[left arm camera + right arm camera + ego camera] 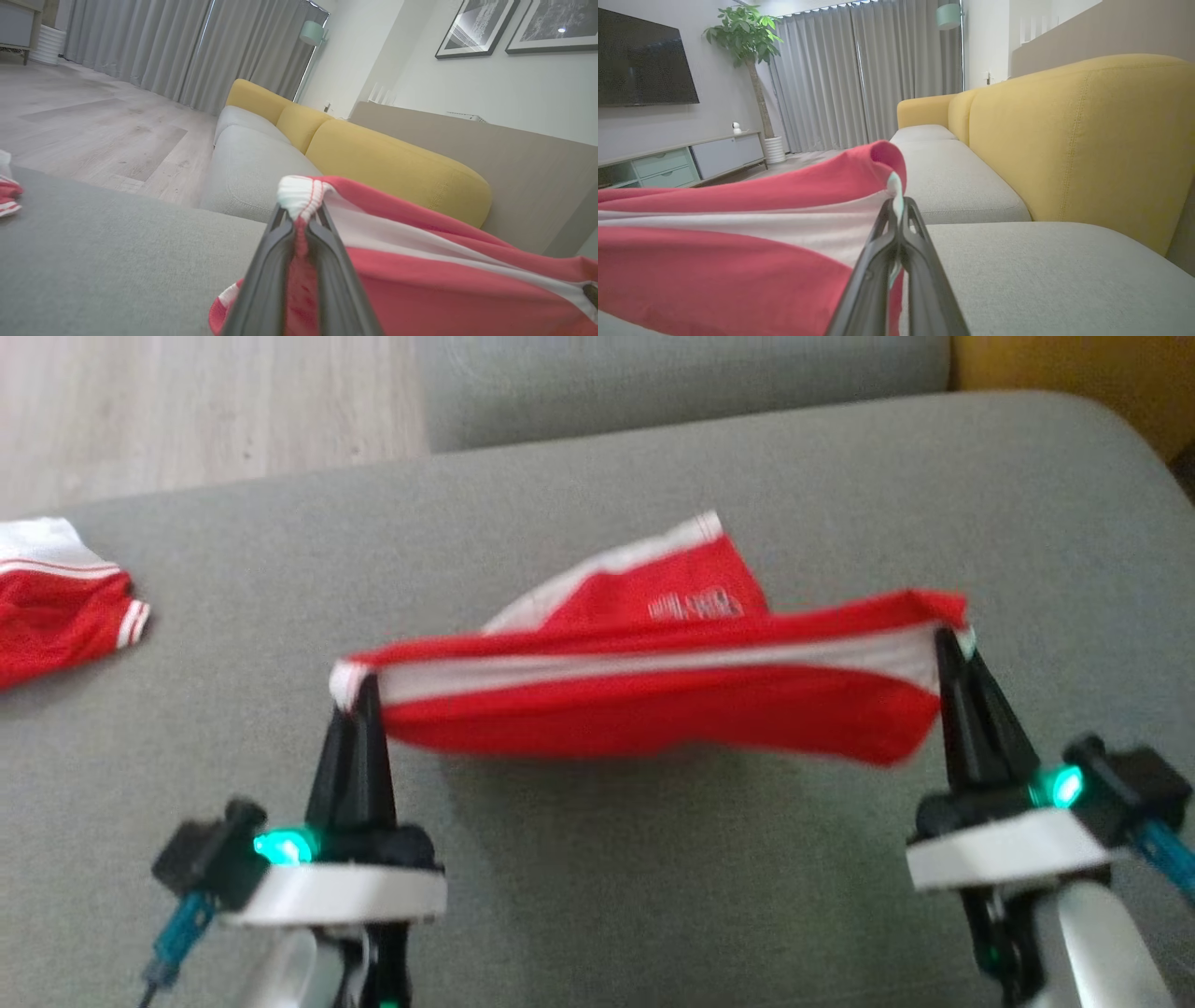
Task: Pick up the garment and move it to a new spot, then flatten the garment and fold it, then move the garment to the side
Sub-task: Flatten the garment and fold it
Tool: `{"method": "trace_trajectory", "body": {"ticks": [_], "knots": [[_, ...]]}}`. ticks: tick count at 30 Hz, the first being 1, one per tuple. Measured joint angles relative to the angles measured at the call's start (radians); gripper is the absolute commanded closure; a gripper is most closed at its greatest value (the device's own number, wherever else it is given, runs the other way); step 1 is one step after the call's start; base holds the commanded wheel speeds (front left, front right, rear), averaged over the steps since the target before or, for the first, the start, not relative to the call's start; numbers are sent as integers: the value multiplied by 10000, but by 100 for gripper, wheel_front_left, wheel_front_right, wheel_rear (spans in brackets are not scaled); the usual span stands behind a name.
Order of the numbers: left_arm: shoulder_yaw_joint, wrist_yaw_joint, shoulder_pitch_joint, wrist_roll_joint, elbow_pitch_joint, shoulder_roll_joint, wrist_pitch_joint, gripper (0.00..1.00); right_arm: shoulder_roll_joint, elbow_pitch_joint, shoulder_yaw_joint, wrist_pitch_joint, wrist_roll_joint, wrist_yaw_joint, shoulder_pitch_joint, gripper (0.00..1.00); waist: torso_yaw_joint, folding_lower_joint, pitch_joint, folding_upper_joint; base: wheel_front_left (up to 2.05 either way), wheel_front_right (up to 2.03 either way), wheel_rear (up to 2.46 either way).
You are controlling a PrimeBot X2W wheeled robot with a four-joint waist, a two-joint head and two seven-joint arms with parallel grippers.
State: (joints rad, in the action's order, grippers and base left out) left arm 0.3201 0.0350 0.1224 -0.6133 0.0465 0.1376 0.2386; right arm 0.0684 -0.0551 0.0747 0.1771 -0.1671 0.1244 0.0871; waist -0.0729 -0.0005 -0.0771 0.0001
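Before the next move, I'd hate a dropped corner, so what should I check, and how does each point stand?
1. The left gripper is shut on a garment corner: ok.
2. The right gripper is shut on the other corner: ok.
3. The held edge is taut between the two: ok.
4. The garment is fully off the cushion: cannot tell; its far flap may rest there.
5. The second garment lies apart, at the left: ok.

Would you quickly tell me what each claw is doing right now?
Left claw: closed on the garment, at its left end.
Right claw: closed on its right end.
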Motion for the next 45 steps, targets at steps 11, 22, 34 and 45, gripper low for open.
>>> {"method": "trace_trajectory", "body": {"ticks": [11,22,34,45], "knots": [[593,378,-751,-291,178,-305,-784,100,-226,677,-779,-1490,10,0,-682,100,519,5,-424,0,0,0,0],[1028,460,2370,-650,3041,-882,-1264,100,669,-3287,-332,-1845,-259,0,3521,100,1159,7,-1684,-1,0,0,0],[1609,709,3951,-1179,4635,-995,-1407,100,1135,-7302,1122,-1933,-926,0,6450,100,1685,7,-2714,-1,0,0,0],[2094,811,3917,-1448,4362,-963,-1455,0,1340,-8679,2061,-1275,-1791,-2,6897,0,1709,5,-2311,-1,0,0,0]]}}
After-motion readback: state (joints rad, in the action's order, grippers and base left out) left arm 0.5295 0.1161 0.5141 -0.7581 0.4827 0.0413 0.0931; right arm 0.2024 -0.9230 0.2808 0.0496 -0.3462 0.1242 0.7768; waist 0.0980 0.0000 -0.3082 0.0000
